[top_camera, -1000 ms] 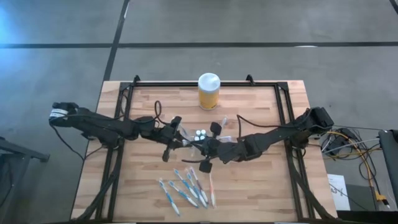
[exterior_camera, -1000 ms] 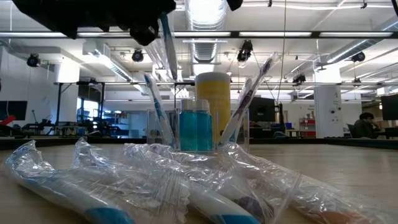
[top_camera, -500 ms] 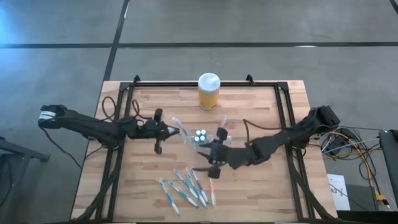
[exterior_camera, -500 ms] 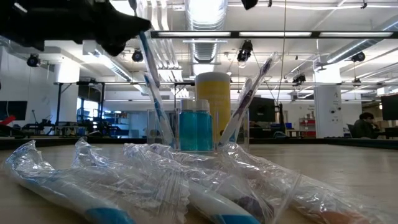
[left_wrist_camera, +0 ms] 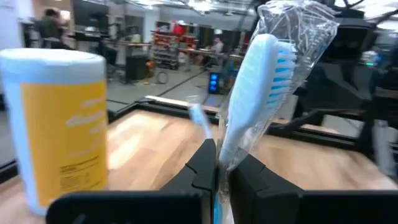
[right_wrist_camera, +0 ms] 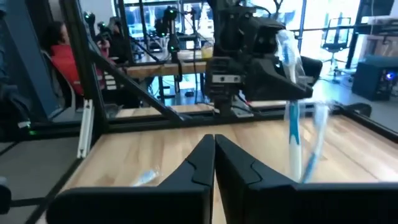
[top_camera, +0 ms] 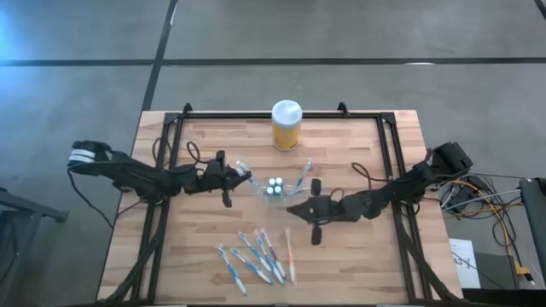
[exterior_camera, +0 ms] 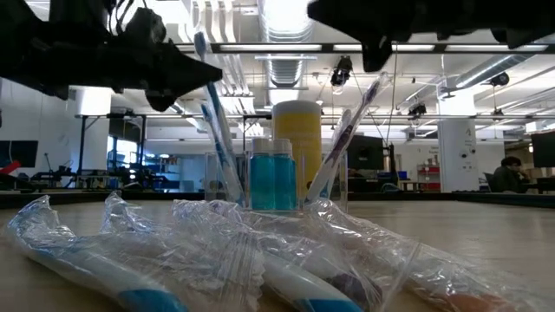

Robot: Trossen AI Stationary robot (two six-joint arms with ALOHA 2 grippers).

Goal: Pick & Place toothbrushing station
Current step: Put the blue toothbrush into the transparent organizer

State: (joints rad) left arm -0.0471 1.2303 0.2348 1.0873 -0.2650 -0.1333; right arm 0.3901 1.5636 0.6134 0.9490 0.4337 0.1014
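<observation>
The toothbrushing station is a clear holder (top_camera: 273, 185) (exterior_camera: 276, 178) at the table's middle. It holds blue tubes with white caps and slanting toothbrushes (exterior_camera: 347, 139). My left gripper (top_camera: 232, 176) stands just left of it, pointing level, shut on a plastic-wrapped blue-and-white toothbrush (left_wrist_camera: 258, 81) (exterior_camera: 208, 87). Whether that brush's lower end stands in the holder, I cannot tell. My right gripper (top_camera: 291, 209) (right_wrist_camera: 214, 152) is shut on nothing, near and right of the holder. My left gripper pinches the wrapped toothbrush's handle (left_wrist_camera: 219, 163), below the head, between its two fingers. The fingers come level from the table's left and lie across the brush. The brush stands nearly upright, with its bristle head (left_wrist_camera: 273, 62) up and its blue handle (right_wrist_camera: 293, 137) hanging below the fingers.
A yellow jar with a white lid (top_camera: 287, 125) stands at the far middle. Several wrapped toothbrushes (top_camera: 256, 256) lie loose near the front edge and fill the low view's foreground (exterior_camera: 217, 251). A black frame (top_camera: 388, 153) borders the wooden table.
My left gripper has sunk and drawn a little toward the table's left. It keeps hold of the toothbrush, which now stands more upright. My right gripper has pulled back from the holder toward the table's right and has come down into the low view.
</observation>
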